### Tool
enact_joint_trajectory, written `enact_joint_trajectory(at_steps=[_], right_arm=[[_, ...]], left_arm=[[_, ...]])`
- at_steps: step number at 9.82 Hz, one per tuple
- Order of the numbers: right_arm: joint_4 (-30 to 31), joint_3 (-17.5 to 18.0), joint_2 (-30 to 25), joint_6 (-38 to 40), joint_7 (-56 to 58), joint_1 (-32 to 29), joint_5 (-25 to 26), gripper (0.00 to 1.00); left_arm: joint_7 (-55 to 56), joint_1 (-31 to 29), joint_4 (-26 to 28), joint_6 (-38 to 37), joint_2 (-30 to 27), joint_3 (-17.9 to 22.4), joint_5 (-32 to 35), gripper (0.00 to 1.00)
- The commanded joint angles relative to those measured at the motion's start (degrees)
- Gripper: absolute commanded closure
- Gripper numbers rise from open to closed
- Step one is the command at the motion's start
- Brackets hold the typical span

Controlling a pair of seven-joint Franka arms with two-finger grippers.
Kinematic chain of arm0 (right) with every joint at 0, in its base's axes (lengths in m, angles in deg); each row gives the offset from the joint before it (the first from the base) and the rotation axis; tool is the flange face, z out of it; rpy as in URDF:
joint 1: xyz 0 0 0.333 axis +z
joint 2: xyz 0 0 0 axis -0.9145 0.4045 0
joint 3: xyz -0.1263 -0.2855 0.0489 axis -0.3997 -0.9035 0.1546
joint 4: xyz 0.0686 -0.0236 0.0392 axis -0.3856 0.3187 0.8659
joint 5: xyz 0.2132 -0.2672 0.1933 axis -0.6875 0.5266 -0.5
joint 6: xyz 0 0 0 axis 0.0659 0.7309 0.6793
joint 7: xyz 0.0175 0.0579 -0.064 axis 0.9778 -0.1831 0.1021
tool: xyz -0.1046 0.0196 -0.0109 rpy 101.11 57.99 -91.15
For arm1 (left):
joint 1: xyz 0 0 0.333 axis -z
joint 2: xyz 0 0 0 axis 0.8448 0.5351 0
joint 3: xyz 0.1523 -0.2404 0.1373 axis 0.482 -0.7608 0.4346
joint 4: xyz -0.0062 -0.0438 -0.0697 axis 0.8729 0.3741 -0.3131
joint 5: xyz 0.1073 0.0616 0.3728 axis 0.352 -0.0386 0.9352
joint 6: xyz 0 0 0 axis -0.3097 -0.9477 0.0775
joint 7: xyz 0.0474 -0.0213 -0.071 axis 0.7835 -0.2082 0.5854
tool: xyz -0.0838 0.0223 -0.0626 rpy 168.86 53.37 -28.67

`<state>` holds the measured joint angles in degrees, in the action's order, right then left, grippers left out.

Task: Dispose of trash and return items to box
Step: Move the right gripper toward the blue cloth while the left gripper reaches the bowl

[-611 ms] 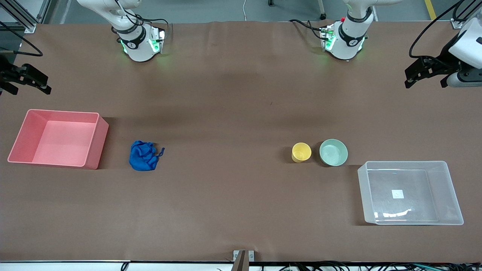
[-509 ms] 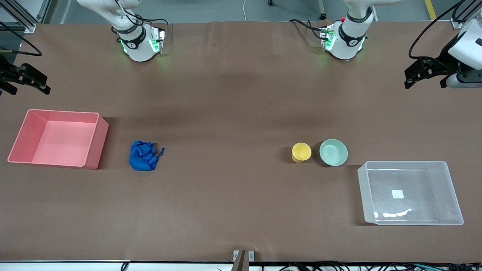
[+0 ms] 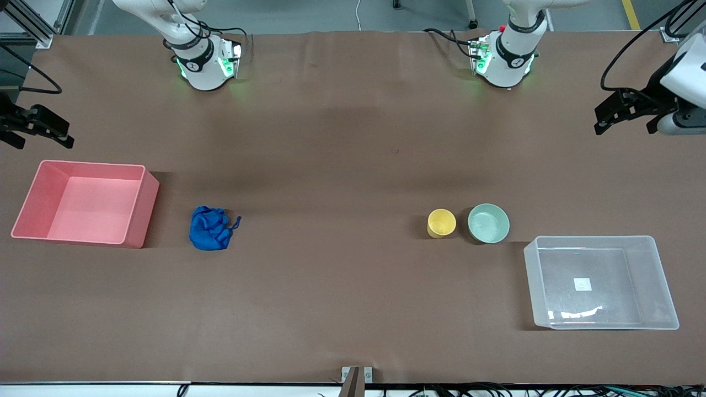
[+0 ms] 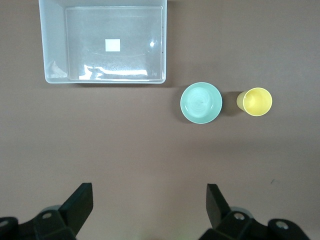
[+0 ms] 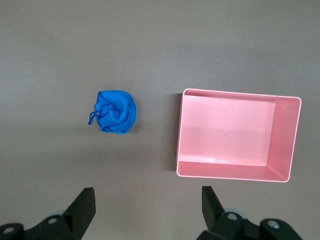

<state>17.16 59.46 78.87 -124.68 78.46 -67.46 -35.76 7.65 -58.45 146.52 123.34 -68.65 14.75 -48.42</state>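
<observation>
The trash, a wrinkled royal-blue cloth wad, lies on the brown table beside the pink bin. The items, a yellow cup and a mint-green bowl, stand upright side by side, close together. Toward the left arm's end, the clear box has only a white sticker on its floor. High over bare table at that end, my left gripper is open and holds nothing. My right gripper, also open with nothing in it, is over bare table at the right arm's end.
A pink rectangular bin with nothing in it sits at the right arm's end. Both arm bases stand along the table edge farthest from the front camera. A small metal bracket is at the edge nearest that camera.
Both grippers have shifted slightly lower in the front view. Nothing on the table has moved.
</observation>
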Motion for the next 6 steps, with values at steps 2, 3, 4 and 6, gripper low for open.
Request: enact_joint_trajectory(at_steps=[2, 3, 4, 6], right_arm=[[-0.4, 0.4, 1.6, -1.7, 0.7, -0.4, -0.2, 0.06], [0.4, 0.4, 2.5, -3.2, 0.7, -0.3, -0.2, 0.06], [2.5, 0.5, 3.2, -6.7, 0.7, -0.1, -0.2, 0.06], [5.7, 0.5, 5.6, -11.1, 0.7, -0.2, -0.2, 0.07]], left_arm=[[10.0, 0.5, 7.0, 5.8, 2.7, -0.2, -0.6, 0.00], [11.6, 0.5, 10.5, 9.8, 2.8, -0.3, -0.6, 0.00], [11.9, 0.5, 15.0, 15.1, 2.8, -0.4, -0.7, 0.00], [12.1, 0.4, 23.5, 25.2, 3.9, -1.1, -0.7, 0.00]])
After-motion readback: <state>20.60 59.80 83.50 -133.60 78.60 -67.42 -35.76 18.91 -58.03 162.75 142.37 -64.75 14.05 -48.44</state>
